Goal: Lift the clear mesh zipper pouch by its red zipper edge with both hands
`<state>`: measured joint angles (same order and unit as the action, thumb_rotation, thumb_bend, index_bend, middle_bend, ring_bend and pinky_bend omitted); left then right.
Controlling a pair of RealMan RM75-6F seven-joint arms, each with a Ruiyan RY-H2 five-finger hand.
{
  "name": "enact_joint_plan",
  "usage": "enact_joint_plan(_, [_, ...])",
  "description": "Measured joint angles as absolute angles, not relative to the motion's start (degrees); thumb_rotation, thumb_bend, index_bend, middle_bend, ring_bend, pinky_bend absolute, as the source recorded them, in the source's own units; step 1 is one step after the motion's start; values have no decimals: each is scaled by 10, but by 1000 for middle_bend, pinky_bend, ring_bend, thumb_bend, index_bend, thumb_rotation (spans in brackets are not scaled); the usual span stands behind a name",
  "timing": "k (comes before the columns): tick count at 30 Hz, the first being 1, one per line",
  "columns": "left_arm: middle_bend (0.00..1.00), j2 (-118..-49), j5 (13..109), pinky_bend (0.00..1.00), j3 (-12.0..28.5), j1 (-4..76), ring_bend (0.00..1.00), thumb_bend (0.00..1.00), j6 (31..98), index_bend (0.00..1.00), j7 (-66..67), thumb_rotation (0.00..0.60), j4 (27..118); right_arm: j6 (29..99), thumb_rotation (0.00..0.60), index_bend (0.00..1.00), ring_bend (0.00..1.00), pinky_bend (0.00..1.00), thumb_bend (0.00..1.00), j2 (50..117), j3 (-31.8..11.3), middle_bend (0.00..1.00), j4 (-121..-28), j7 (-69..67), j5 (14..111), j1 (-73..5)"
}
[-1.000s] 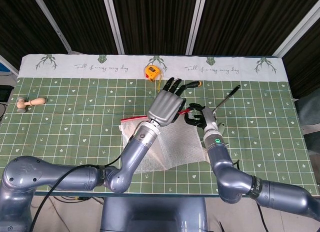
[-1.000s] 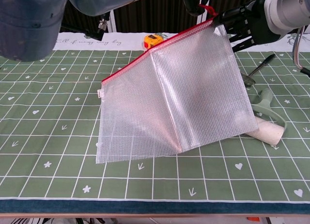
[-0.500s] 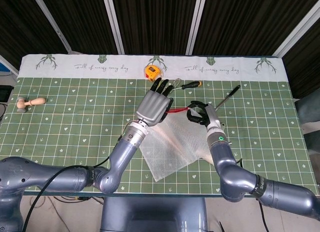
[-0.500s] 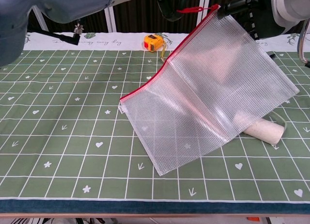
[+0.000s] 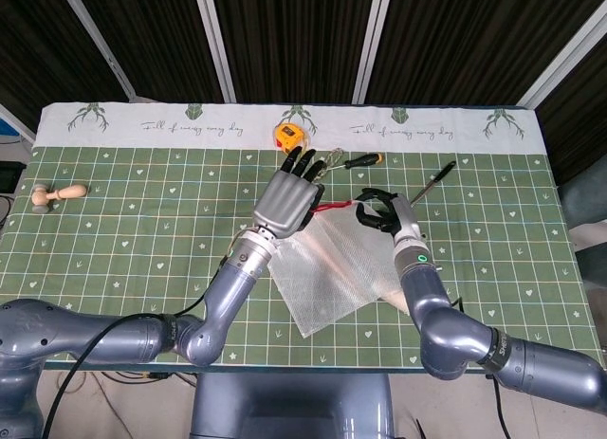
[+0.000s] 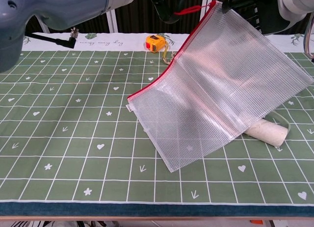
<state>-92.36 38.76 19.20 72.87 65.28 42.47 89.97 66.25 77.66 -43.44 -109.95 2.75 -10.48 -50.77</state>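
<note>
The clear mesh pouch point(image 6: 216, 89) hangs tilted above the table, its red zipper edge point(image 6: 167, 67) running from a low left corner up to the top right. My right hand point(image 5: 382, 211) grips that top corner, and it shows dark at the upper edge of the chest view point(image 6: 250, 11). My left hand point(image 5: 287, 200) is just left of it with fingers stretched out. A red zipper pull point(image 6: 190, 11) runs taut and level from the corner into the left hand's fingers point(image 6: 167, 6), which seem to pinch it. The pouch's bottom corner point(image 6: 171, 169) is down at the mat.
A yellow tape measure point(image 6: 155, 41) lies behind the pouch. A white roller point(image 6: 267, 131) sits partly under the pouch at the right. A screwdriver point(image 5: 360, 160) and a black tool point(image 5: 432, 186) lie at the back right, and a wooden mallet point(image 5: 57, 194) at the far left.
The pouch has risen and swung right, turning steeper until it hangs from its top corner. The left hand drew back left, and the red pull now stretches out to it.
</note>
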Motion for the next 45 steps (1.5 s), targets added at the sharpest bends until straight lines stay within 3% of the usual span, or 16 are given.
enact_joint_plan(15, [169,-943,423,0,196,729,0,378,650,650,418,600,854,649,600,613,0,191,619,757,-477,222,-1102,13,-149,-513])
enact_joint_plan(45, [169,-909,438,0,193,689,0,377,642,652,405,600,868,641,600,625,0,191,621,707,-532,232,-1065,4,-196,-528])
